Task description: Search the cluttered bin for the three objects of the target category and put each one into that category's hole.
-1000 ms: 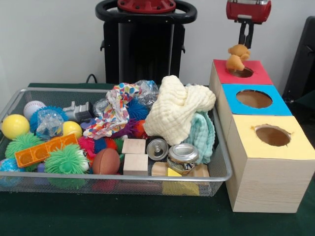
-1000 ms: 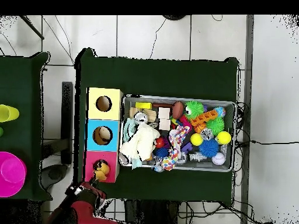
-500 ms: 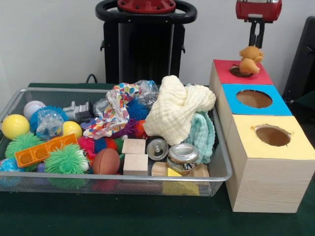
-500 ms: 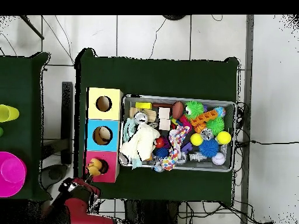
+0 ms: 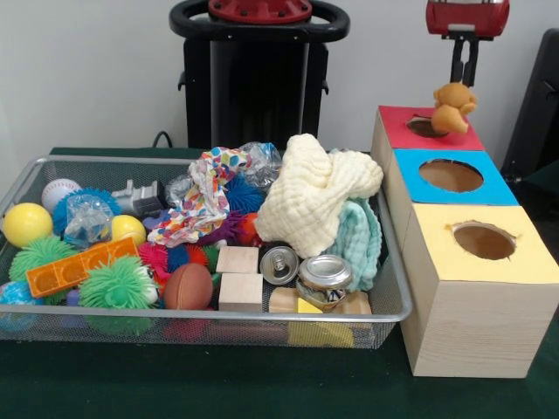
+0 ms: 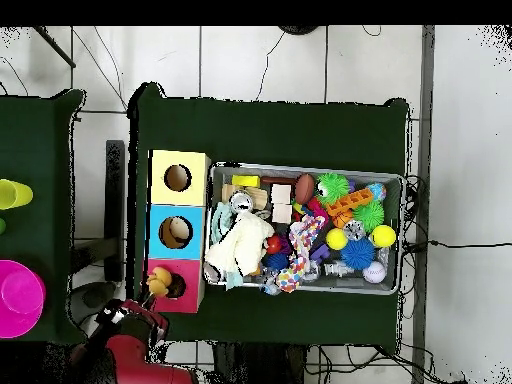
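- Upper right of the front view: gripper (image 5: pixel 465 80), fingers together on the plush toy (image 5: pixel 453 106), beside the red hole (image 5: pixel 425 127).
- Step in hand: delivery; next, probably recentre over the hole, then release.

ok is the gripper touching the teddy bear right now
Touching. The front view shows the gripper's fingers closed on the teddy bear, which is over the red box.
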Controlling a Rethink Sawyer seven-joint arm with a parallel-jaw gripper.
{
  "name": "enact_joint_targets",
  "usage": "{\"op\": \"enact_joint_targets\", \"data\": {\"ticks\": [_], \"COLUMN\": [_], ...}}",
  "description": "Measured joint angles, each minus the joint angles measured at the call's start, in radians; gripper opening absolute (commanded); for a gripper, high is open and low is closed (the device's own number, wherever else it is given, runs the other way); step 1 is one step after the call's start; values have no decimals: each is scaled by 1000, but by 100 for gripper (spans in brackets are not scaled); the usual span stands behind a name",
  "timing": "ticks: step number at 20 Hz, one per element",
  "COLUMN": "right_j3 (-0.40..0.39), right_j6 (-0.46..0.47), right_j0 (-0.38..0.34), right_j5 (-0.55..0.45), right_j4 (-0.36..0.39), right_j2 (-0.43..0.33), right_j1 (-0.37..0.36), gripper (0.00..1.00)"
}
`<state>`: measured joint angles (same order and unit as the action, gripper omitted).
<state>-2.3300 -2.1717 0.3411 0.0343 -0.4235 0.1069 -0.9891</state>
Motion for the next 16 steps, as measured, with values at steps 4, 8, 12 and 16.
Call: {"op": "enact_joint_targets", "data": {"ticks": [4,8,12,16], "right_j3": [9,9,9,9], "right_j6": [0,0,0,0], "right_j0": [0,-4,-19,-38], "right_j5": [0,0,0,0], "right_j4": [0,0,0,0], "right_j2": [1,1,1,1], "right_j1": [4,10,15,18], "gripper": [0,0,0,0]}}
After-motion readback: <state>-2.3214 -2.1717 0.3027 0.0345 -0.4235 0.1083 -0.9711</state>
